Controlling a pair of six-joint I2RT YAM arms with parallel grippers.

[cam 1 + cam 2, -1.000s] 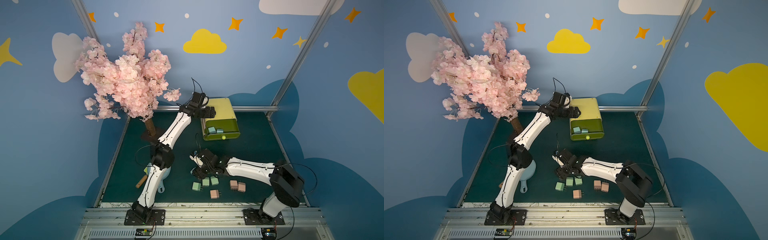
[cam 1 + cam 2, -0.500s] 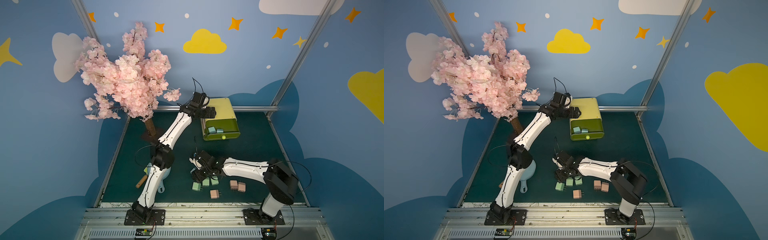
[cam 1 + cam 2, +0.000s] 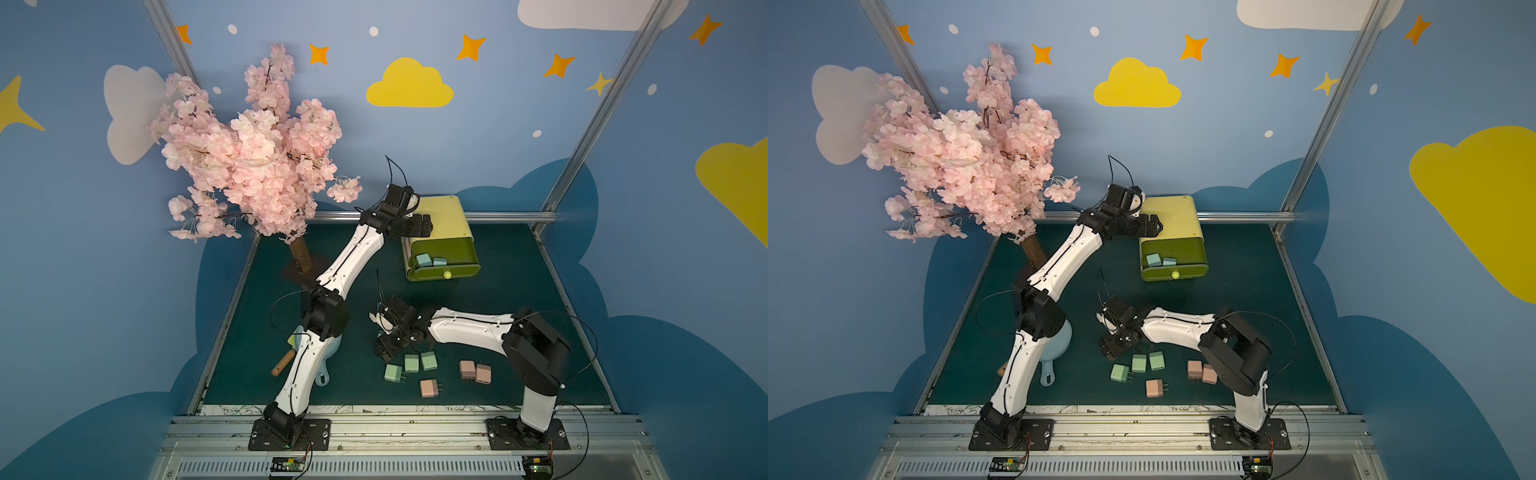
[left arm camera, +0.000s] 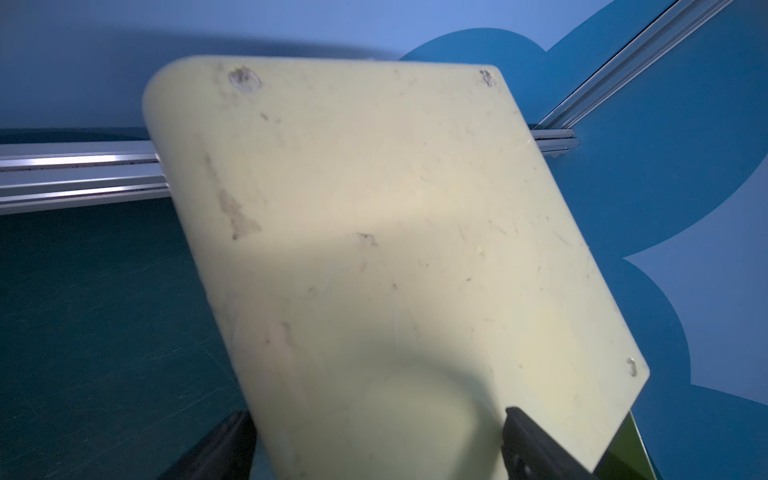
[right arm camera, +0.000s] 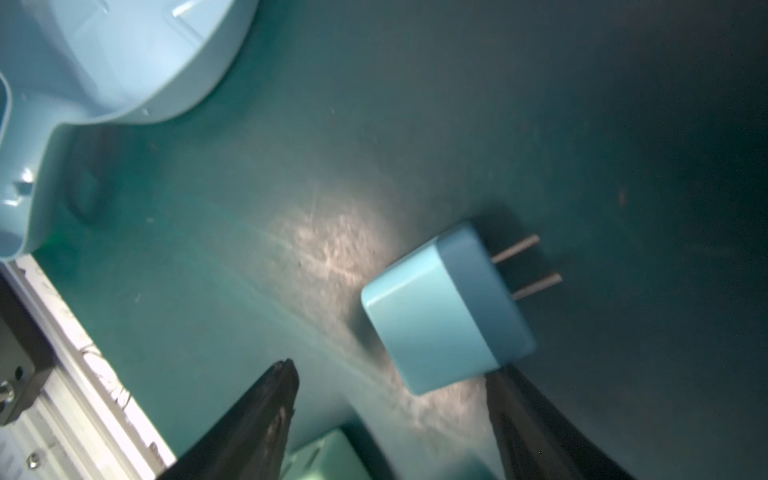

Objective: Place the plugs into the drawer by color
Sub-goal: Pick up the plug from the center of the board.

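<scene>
Right wrist view: right pincer (image 5: pixel 388 374) spread wide, gripping nothing, low over the bench (image 5: pixel 415 124). One light blue plug (image 5: pixel 449 307) lies on its side just ahead of the fingertips, prongs pointing away from them. It is close by one finger; touching or not, cannot tell. Light-blue paddle (image 5: pixel 124 62) lies farther off.

Both top views: yellow-green drawer chest (image 3: pixel 440 216) at the far side, a little right of centre. Its top drawer (image 3: pixel 461 272) is pulled out toward the near edge. Inside it are two light blue plugs (image 3: pixel 424 259), side by side at the left end. Lower drawers hidden from above.

Left pincer (image 3: pixel 428 226) sits at the chest's left top edge, fingers parted astride it, nothing clamped that I can make out.

Loose on the bench, near centre: three mint plugs (image 3: pixel 411 362) in a cluster, two pink plugs (image 3: pixel 467 369) to their right and a third pink one on the near side of the cluster.
</scene>
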